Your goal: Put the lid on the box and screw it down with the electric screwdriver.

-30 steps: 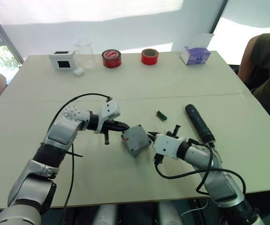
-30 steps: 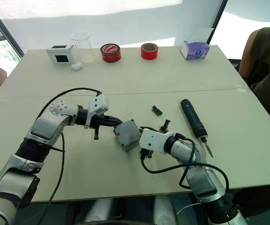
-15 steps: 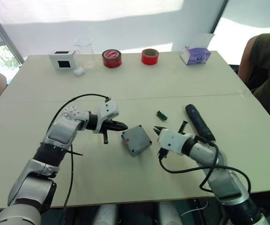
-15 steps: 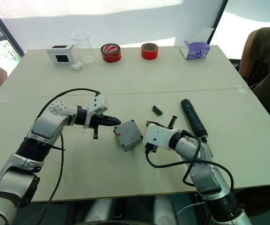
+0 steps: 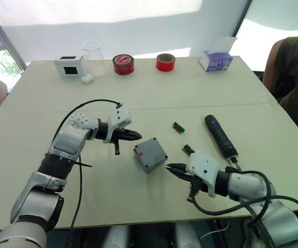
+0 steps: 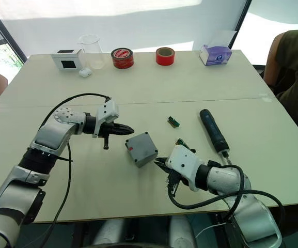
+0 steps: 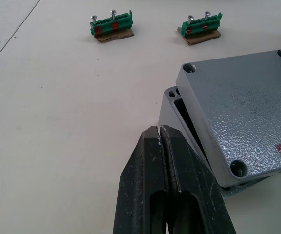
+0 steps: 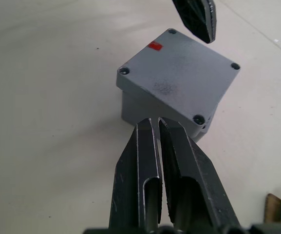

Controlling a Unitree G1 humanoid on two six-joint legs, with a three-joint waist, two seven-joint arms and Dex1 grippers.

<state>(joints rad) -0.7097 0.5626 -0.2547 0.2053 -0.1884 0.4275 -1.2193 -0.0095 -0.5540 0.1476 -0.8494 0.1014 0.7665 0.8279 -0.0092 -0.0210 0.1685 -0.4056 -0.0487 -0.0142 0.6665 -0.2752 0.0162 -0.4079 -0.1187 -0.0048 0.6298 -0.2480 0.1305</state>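
The grey box (image 5: 151, 157) stands mid-table with the lid (image 7: 242, 112) lying on top, turned a little askew so one box corner (image 7: 177, 105) shows beneath it. A small red mark (image 8: 155, 46) sits near one lid corner. My left gripper (image 5: 137, 136) is shut and empty, its tip just left of the box, not touching. From the near right, my right gripper (image 5: 170, 168) points at the box, also shut and empty, a short gap away. The black electric screwdriver (image 5: 220, 136) lies on the table to the right of the box.
Two green screw strips (image 5: 178, 127) (image 5: 188, 150) lie right of the box. Along the far edge stand a white box with a black screen (image 5: 69, 65), a glass beaker (image 5: 93, 58), two red tape rolls (image 5: 123, 64) (image 5: 165, 62) and a purple tissue box (image 5: 215, 60). A person (image 5: 293, 77) sits at the right.
My right gripper has left the box's right side and drawn back toward the table's near edge, uncovering the second green strip. The left gripper and the box have barely moved.
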